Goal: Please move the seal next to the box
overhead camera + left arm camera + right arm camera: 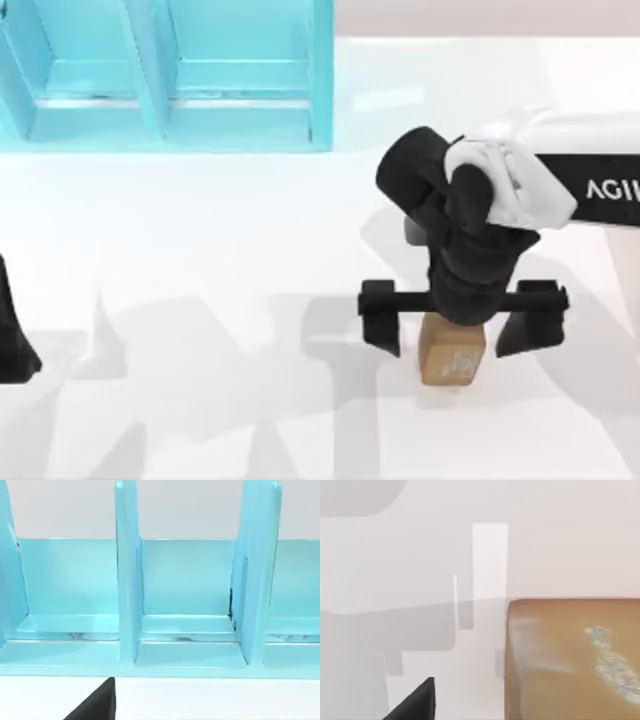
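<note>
- Right hand [462, 322] hangs over the right half of the tabletop [200, 300], its two black fingers [380, 318] spread wide to either side and pinching nothing.
- Between those fingers, and partly hidden beneath the wrist, stands the seal [452, 358], a small tan-brown block with white markings on its upper face; the fingers sit apart from its sides.
- From the right wrist view, the seal [570, 660] looms close, its tan face carrying a pale white mark, with one dark finger tip [415, 702] off to the side of it.
- Behind the hand, the white AgileX arm [560, 180] reaches in from the right edge of the top view.
- Farther out, the turquoise box [170, 75], divided into open compartments, sits at the far left of the tabletop, well apart from the seal.
- Left hand [12, 330] rests parked at the left edge; whether its fingers are spread or pressed together cannot be told. Its wrist view faces the box's compartments [185, 595].
</note>
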Tool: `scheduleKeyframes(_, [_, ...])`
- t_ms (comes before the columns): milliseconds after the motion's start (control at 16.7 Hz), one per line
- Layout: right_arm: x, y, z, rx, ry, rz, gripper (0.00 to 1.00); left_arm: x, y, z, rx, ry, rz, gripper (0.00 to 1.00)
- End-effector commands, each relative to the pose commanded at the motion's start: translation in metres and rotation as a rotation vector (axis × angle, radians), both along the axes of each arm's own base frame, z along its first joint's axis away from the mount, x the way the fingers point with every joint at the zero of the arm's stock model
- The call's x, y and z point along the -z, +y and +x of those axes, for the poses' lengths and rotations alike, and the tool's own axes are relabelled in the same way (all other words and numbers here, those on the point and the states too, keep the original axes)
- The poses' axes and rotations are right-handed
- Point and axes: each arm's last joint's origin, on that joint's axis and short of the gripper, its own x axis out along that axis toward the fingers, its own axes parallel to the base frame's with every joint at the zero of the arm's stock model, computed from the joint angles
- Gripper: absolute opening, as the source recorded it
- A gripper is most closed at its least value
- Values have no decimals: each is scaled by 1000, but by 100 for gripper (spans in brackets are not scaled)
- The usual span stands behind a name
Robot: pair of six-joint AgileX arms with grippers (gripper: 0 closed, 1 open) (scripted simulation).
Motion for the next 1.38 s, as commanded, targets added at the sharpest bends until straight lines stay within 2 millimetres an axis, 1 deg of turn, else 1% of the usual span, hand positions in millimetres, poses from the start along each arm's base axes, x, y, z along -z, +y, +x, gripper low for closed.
scheduleKeyframes(60, [0, 0, 0, 0, 0, 0, 100, 0, 0, 0, 0, 0, 0, 100])
scheduleKeyframes(840, [0, 0, 0, 0, 0, 0, 2, 0, 0, 0, 0, 0, 0, 100])
scheduleKeyframes(900, [0, 0, 0, 0, 0, 0, 0, 0, 0, 0, 0, 0, 0, 100])
scheduleKeyframes(1380, [-1, 0, 0, 2, -2, 1, 0, 0, 0, 0, 0, 0, 0, 100])
